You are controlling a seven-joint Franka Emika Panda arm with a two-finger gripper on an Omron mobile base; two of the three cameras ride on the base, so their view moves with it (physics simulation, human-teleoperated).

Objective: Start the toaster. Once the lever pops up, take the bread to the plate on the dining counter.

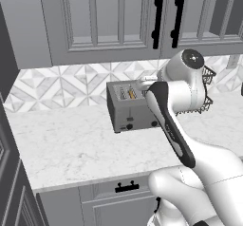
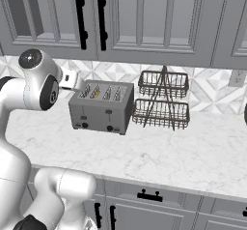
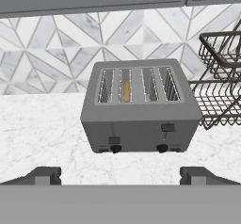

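Bread (image 3: pixel 126 91) sat low in the toaster (image 3: pixel 139 106), its lever already down; gripper (image 3: pixel 120 175) hung spread and empty before the front, waiting.

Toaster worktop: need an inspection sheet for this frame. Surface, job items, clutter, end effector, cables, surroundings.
Surface: white grey-veined marble worktop, bare in front of the toaster.
Job items: boxy grey metal four-slot toaster stands upright near the wall; golden-brown bread slice sits in its second slot from the left in the hand view; the left dark slider tab sits low on the front, the right one higher.
Clutter: two-tier dark wire basket rack beside the toaster, apart from it.
End effector: open, hovering in front of the toaster, touching nothing.
Cables: nothing seen.
Surroundings: grey wall cabinets with black handles, geometric tiled backsplash.
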